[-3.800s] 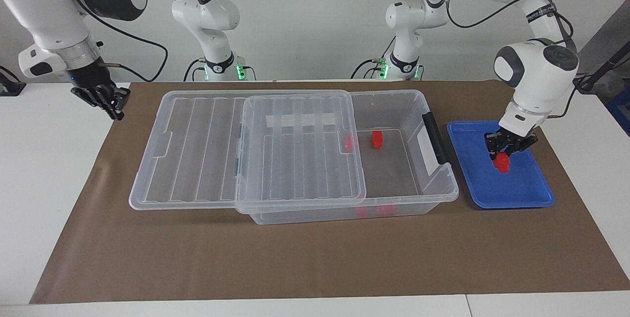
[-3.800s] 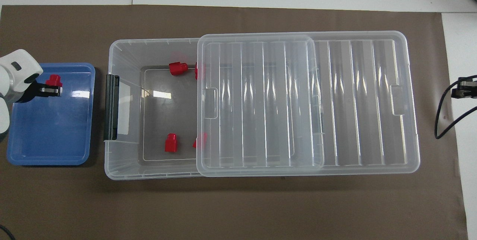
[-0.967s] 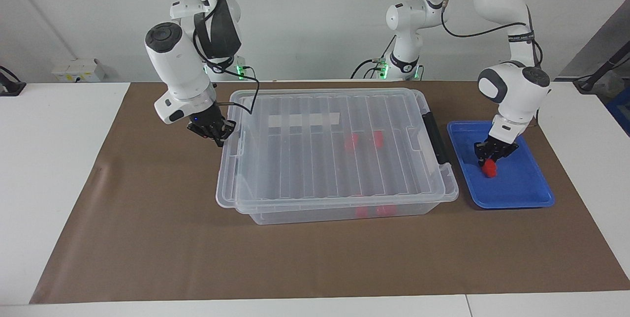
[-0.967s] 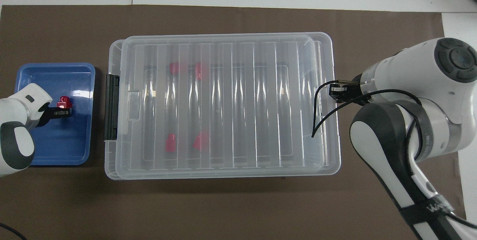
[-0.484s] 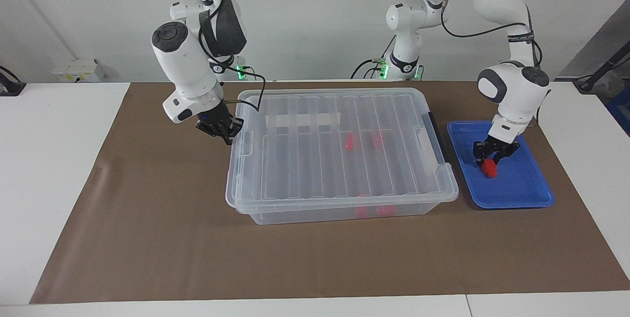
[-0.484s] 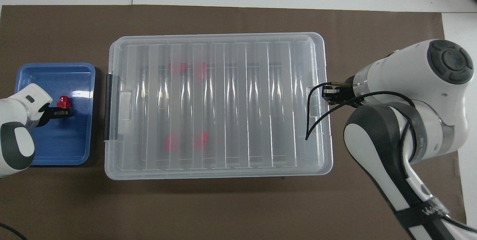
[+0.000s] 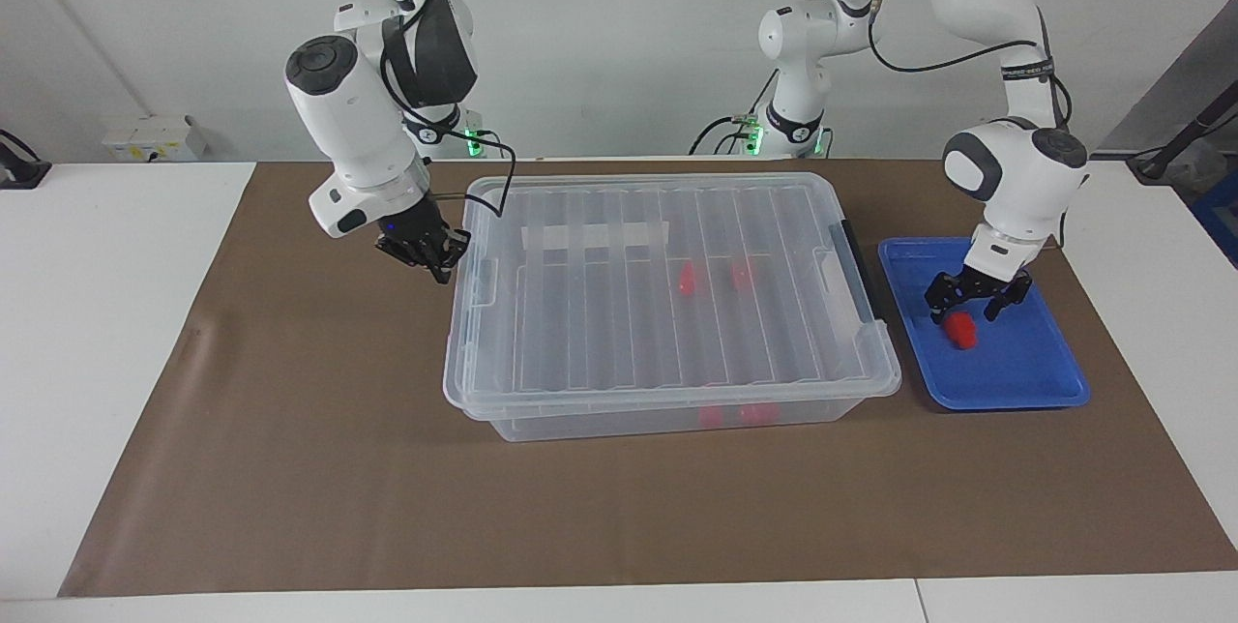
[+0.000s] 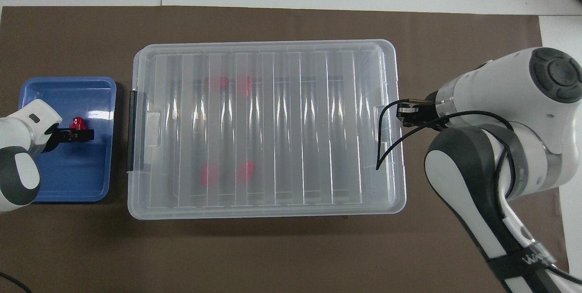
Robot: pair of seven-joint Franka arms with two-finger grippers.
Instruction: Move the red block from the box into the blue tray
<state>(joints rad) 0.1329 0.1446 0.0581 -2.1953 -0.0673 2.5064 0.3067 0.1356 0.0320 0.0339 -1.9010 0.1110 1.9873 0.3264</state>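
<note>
What moved: the lid (image 7: 667,289) was half off the box (image 7: 677,410) before, and now it sits shut on top. The left gripper (image 7: 977,299) was closed on the red block (image 7: 960,330) a moment ago, and now its fingers are spread wide and lower down.

Red block: it lies on the floor of the blue tray (image 7: 1035,386), near the middle, and nothing holds it.

Blue tray: it sits on the brown mat (image 7: 290,468) just beside the box, at the left arm's end of the table.

Left gripper: it is wide open and empty, right above the red block, so the block lies straight down from it. This arm is by far the closer one to the block.

Right gripper (image 7: 426,255): it is at the box's end toward the right arm, close to the lid's edge. It is closed.

Other blocks: four more red blocks (image 8: 227,172) show through the lid inside the box.

Job: it looks done. The left arm only needs to go straight up so it does not bump the block.
</note>
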